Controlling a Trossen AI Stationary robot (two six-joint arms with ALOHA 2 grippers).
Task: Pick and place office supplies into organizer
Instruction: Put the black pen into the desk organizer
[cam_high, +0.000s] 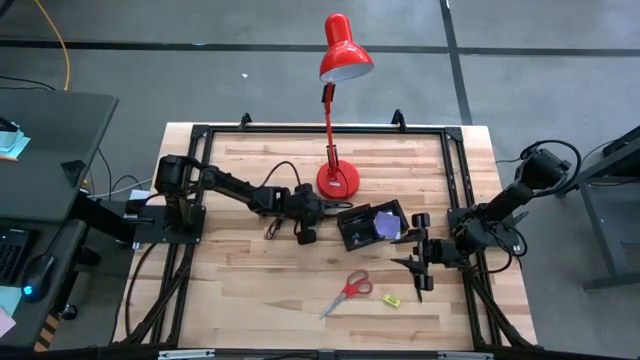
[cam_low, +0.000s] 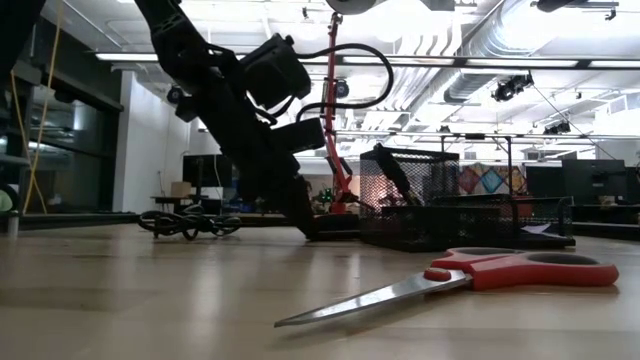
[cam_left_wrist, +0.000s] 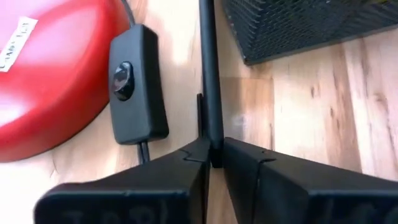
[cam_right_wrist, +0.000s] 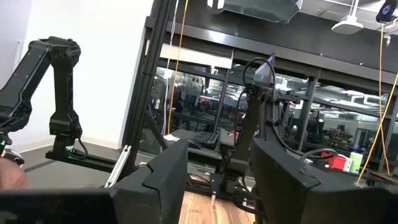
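scissors (cam_low: 470, 280) lie nearest on the worktop (cam_high: 250, 290).
left end effector (cam_left_wrist: 214, 158) pinches a thin black pen (cam_left_wrist: 210, 74) at frame centre; right end effector (cam_high: 418, 272) wide, lower right.

In the left wrist view the lamp base (cam_left_wrist: 43, 81) is cut off by the left and top edges, and the mesh organizer (cam_left_wrist: 298, 25) by the top and right edges at upper right. The pen (cam_left_wrist: 210, 74) runs out of the top edge. In the low view the lamp shade (cam_low: 350, 5) is cropped at the top centre. The small yellow-green piece (cam_high: 391, 299), at lower centre of the high view, is too small to identify.
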